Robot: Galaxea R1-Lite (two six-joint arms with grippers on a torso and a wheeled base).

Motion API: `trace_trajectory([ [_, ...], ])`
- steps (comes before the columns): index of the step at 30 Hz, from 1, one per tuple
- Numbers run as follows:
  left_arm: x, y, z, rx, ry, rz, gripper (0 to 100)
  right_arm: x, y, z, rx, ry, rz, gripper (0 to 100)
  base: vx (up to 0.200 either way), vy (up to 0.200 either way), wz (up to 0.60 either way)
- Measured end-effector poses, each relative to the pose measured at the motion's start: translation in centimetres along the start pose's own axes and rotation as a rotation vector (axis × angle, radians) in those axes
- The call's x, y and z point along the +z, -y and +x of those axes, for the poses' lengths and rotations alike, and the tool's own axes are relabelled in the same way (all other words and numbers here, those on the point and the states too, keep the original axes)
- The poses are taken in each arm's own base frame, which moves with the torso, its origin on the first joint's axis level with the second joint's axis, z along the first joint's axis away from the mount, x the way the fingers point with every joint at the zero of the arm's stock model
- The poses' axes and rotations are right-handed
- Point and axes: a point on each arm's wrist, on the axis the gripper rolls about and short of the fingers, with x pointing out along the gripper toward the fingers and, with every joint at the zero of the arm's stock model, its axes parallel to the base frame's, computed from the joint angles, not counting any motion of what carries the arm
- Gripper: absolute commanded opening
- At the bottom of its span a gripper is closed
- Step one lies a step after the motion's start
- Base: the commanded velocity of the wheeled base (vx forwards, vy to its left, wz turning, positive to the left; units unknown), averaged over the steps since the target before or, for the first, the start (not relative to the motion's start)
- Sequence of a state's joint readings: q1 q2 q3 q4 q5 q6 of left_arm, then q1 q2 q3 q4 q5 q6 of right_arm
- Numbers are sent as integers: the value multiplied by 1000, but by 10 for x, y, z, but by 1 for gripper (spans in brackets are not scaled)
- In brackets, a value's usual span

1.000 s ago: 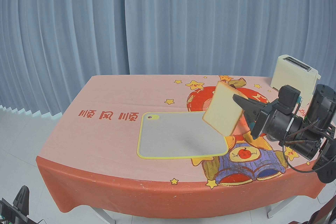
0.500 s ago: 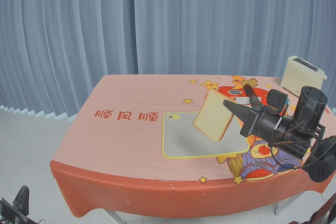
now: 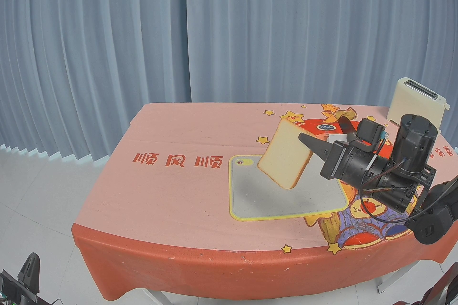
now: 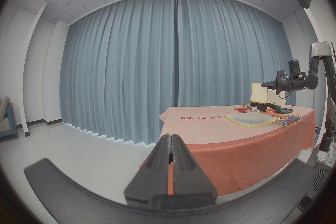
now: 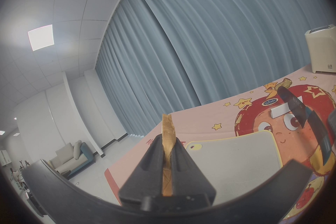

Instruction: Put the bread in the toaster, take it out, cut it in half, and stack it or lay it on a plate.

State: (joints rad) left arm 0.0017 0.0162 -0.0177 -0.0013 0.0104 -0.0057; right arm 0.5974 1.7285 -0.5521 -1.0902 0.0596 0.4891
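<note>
1. Now pinching a pale, square slice of bread (image 3: 285,154) by one crust edge: right pincer (image 3: 306,139), clamped on it and holding it aloft, on edge and tilted.
2. Hanging above the grey, yellow-rimmed plastic cutting board (image 3: 286,201) and apart from it. Lies straight out from the pincer tips, toward the robot's left, with the long axis sloping down toward the board.
3. Judged next: lowering and laying flat on the board for the cut. Calls for a roll of the wrist to bring a broad face down.
4. Pressed together on nothing: left pincer (image 4: 170,140), low and well apart from the cloth's left end. Right arm plainly the nearer.
5. At the far right corner, a cream, boxy toaster (image 3: 416,103), well apart from the slice. Nearer the arm, a dark blade (image 5: 297,104) by a white block (image 5: 280,111), probably a knife.
6. Flat worktop (image 3: 181,196) under a salmon-pink printed cloth (image 3: 157,129). Behind it a blue-grey pleated curtain (image 3: 191,20), and around it a pale tiled floor (image 3: 28,206).
</note>
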Motion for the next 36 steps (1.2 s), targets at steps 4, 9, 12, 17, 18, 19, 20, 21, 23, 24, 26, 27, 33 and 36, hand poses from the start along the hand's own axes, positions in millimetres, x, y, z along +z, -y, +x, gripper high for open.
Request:
trace_trajectory([
  [4,0,0,0,-1,0,0,0,-3,2,2,-7,-10,0,0,0,0,0],
  [9,0,0,0,-1,0,0,0,-6,3,5,-12,-20,0,0,0,0,0],
  [12,0,0,0,0,0,0,0,-6,3,5,-13,-22,1,0,0,0,0],
  [17,0,0,0,0,0,0,0,-9,5,7,-20,-30,3,0,0,0,0],
  [18,0,0,0,0,0,0,0,-9,5,7,-22,-32,3,0,0,0,0],
  [19,0,0,0,0,0,0,0,-10,5,8,-24,-34,3,0,0,0,0],
  [20,0,0,0,0,0,0,0,-11,6,8,-25,-36,4,0,0,0,0],
  [21,0,0,0,0,0,0,0,-11,6,9,-26,-37,4,0,0,0,0],
  [23,0,0,0,-1,0,0,0,-11,6,11,-25,-34,4,0,0,0,0],
  [24,0,0,0,-1,0,0,0,-11,6,11,-23,-30,5,0,0,0,0],
  [26,0,0,0,-1,0,0,0,-10,6,13,-13,-7,16,0,0,0,0],
  [27,0,0,0,-1,0,0,0,-10,6,14,-7,6,25,0,0,0,0],
  [33,0,0,0,0,0,0,0,-14,9,25,13,50,95,0,0,0,0],
  [36,0,0,0,0,0,0,0,-18,12,30,7,40,116,0,0,0,0],
])
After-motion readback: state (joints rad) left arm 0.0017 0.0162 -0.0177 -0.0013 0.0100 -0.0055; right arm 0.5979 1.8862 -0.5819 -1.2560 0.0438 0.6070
